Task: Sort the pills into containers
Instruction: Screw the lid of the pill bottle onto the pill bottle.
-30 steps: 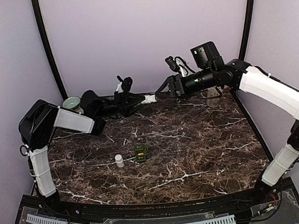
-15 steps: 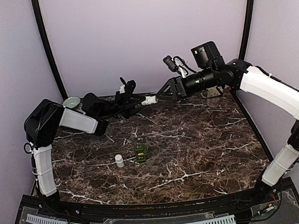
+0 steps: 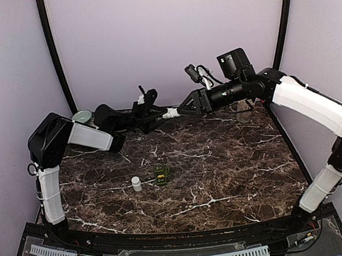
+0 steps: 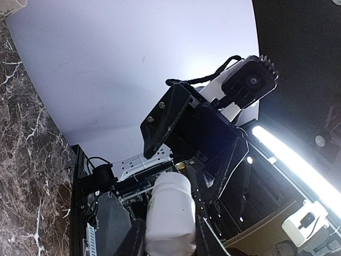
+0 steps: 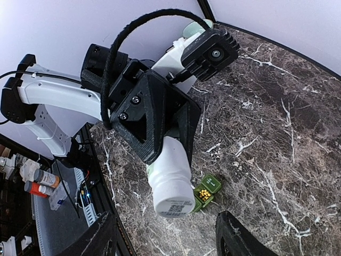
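We count two white bottles: held bottle [image 3: 171,112] clamped in left hand [image 3: 162,113] over the worktop [image 3: 231,170] back edge, small bottle [image 3: 136,183] standing near one green pill box [image 3: 161,174], mid-worktop. Right hand [image 3: 183,108] spread wide.

Enclosed by pale lilac walls [image 3: 165,41] and black corner posts [image 3: 55,59], floored with a white-veined dark marble tabletop [image 3: 232,176], lit by a light strip [image 4: 287,160].

Arms meet over the back of the desk [image 3: 238,176], barring the rear.
The left gripper [image 3: 168,112], clamped on a white bottle [image 5: 171,181], faces the right gripper [image 3: 183,108], whose jaws stand spread just short of it. A small bottle [image 3: 136,183] and green box [image 3: 161,174] stand close together mid-desk; bare marble lies right and front.
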Robot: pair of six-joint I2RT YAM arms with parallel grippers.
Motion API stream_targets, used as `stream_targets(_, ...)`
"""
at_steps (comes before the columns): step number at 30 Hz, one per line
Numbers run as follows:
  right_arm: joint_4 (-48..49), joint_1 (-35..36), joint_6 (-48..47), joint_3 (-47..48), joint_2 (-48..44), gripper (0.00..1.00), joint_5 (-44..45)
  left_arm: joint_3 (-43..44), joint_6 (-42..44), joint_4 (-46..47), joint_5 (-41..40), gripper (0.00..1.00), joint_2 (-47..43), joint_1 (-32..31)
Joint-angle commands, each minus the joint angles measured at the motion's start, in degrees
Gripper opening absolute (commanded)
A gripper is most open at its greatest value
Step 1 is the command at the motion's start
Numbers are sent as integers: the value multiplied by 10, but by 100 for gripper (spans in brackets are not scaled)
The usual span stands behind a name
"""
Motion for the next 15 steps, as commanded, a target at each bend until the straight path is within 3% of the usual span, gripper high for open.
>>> stream_targets(1, 19, 7, -6, 11, 17, 63, -9, 18, -3, 40, 14, 0, -5, -7)
stream_targets(15, 17, 12, -3, 26, 31, 58, -11, 26, -3, 37, 19, 0, -4, -11)
